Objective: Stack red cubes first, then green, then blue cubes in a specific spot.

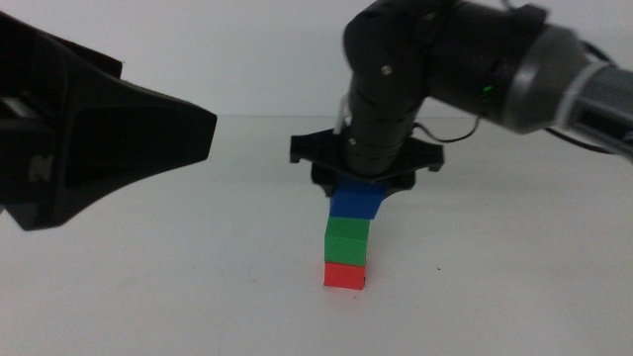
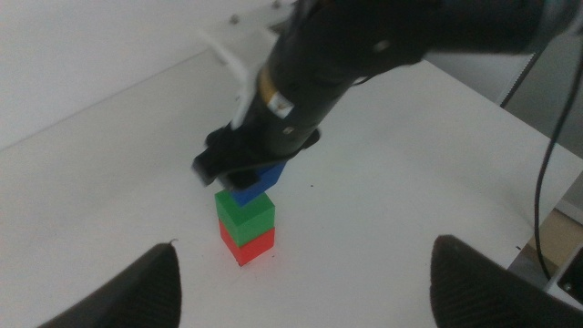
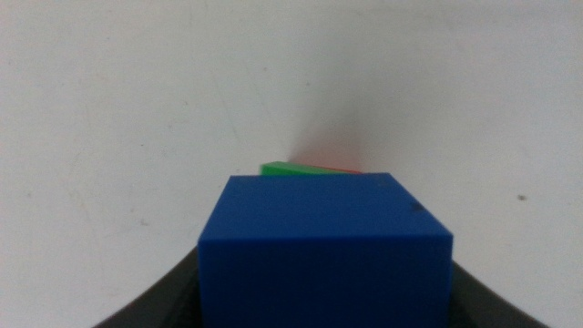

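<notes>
The right gripper (image 1: 361, 188) is closed on the blue cube (image 1: 357, 203), its two dark jaws pressing the cube's sides from above, with the cube's lower half showing beneath them. Directly under the jaws, the blue cube sits on or just above the green cube (image 1: 347, 238); whether the two faces touch cannot be told, and the blue one appears set slightly off to one side. Below that, the red cube (image 1: 345, 274) rests on the white table (image 1: 495, 287), marking the stacking spot. This looks like the final step, placing blue on top. The next move likely calls for squaring the cube over the green one, then parting the jaws gently so the leaning column is not nudged. Off to the side, well apart from the stack, the left gripper (image 2: 301, 273) waits with jaws wide apart, holding nothing.
</notes>
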{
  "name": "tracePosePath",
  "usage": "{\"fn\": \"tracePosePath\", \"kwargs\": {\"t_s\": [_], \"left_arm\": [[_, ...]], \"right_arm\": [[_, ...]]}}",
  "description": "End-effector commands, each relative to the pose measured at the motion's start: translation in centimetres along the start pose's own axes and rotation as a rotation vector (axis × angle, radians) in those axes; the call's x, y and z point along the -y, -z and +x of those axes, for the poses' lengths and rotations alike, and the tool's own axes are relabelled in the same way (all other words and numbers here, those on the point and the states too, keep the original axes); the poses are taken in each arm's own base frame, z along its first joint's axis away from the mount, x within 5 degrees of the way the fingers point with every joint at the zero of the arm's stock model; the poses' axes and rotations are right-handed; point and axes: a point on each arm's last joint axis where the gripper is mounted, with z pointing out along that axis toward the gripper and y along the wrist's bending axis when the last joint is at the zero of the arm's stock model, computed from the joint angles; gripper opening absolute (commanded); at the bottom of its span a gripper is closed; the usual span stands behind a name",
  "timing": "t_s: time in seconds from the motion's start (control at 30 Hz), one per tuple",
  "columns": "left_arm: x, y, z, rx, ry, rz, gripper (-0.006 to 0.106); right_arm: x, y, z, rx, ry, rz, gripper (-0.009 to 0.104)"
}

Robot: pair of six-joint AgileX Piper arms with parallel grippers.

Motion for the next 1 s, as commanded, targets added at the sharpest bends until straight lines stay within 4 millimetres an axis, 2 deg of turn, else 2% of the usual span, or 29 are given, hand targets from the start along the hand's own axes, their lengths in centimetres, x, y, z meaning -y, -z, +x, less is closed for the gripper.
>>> {"fn": "tracePosePath", "kwargs": {"t_s": [0.0,0.3,0.53,0.57,0.6,0.73,0.83,0.97], "left_arm": [[0.0,0.1,-0.1,0.017,-0.001,-0.002,0.094],[0.0,0.1,-0.1,0.017,-0.001,-0.002,0.094],[0.0,0.1,-0.1,0.017,-0.001,-0.002,0.094],[0.0,0.1,-0.1,0.017,-0.001,-0.002,0.094],[0.0,0.1,-0.1,0.017,-0.002,-0.001,0.094],[0.0,0.1,-0.1,0.017,-0.002,0.002,0.094],[0.0,0.1,-0.1,0.017,-0.002,0.002,0.094],[0.0,0.1,-0.1,0.017,-0.002,0.002,0.094]], "right_arm": [[-0.7,-0.3,0.0,-0.007,0.001,-0.001,0.013],[-0.9,-2.0,0.0,-0.015,-0.013,0.042,0.014],[-1.1,-3.4,0.1,-0.035,-0.011,0.064,0.023],[-1.1,-3.4,0.1,-0.032,-0.009,0.066,0.027],[-1.0,-3.4,0.0,-0.025,-0.006,0.073,0.039],[-1.0,-3.4,-0.1,-0.019,0.000,0.078,0.073],[-1.0,-3.1,-0.1,-0.017,0.013,0.073,0.092],[-0.7,-1.1,-0.2,0.012,0.005,0.038,0.093]]}}
